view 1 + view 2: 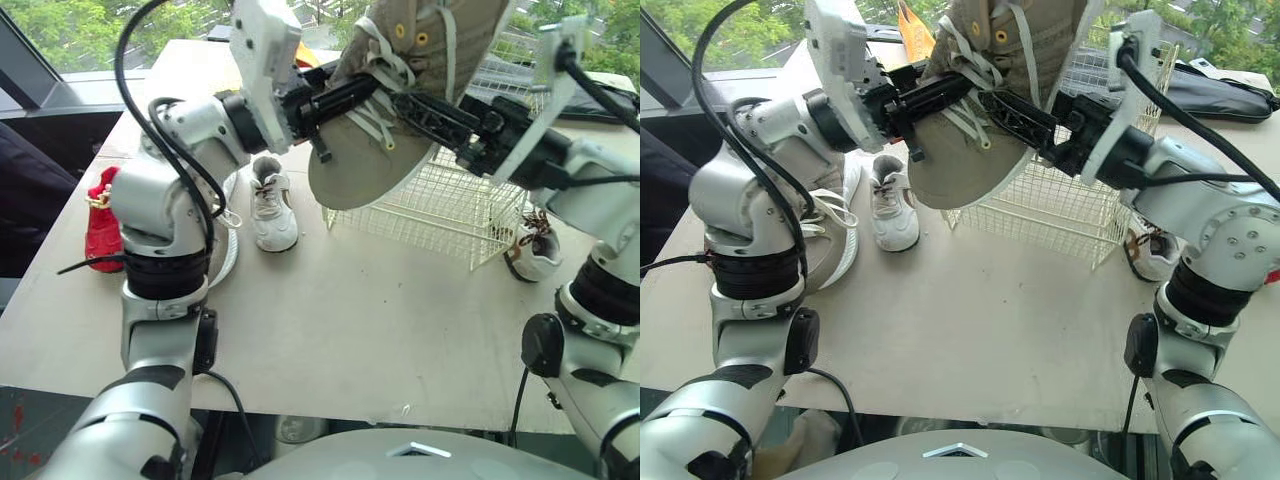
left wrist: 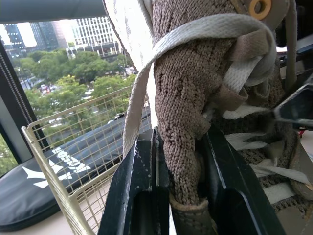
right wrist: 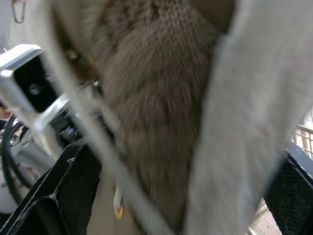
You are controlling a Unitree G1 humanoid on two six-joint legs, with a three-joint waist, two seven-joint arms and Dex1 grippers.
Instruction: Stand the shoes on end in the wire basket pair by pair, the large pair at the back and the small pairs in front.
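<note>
While the tan shoe hangs near the basket, left tool pinches its upper.

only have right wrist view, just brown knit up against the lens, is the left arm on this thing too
observer: yes, the left gripper is shut on the knit upper of the large tan shoe.
operator: ok where's the basket from there
observer: the wire basket sits on the table, behind and below the raised shoe.
</note>
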